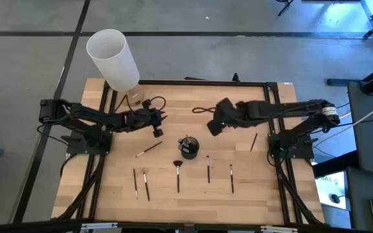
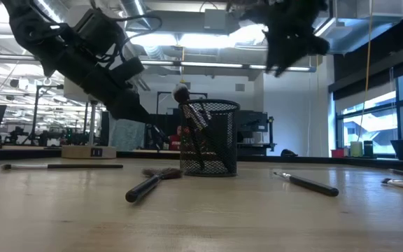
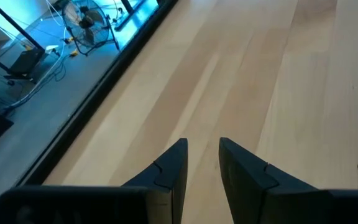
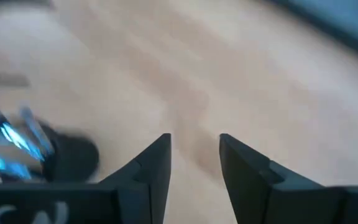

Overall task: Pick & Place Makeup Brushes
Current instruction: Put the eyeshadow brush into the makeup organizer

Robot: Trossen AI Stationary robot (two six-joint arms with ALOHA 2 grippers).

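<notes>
Right fingers [image 4: 194,165] parted, empty, above bare table [image 4: 241,68].

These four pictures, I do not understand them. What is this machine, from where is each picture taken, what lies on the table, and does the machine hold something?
The machine is two dark robot arms at a wooden table. One picture looks straight down from above; one looks level across the table top; the other two come from cameras on each arm's wrist, looking past that arm's own two fingers.

The left gripper and the right gripper both hang above the table. Each wrist picture shows open fingers with only bare wood between them, so nothing is held.

In the middle stands a small black mesh cup with brushes already inside. Loose makeup brushes lie around it: a row of five near the front edge, among them a fan-shaped brush, one angled brush to the left, and one near the right arm's base.
</notes>
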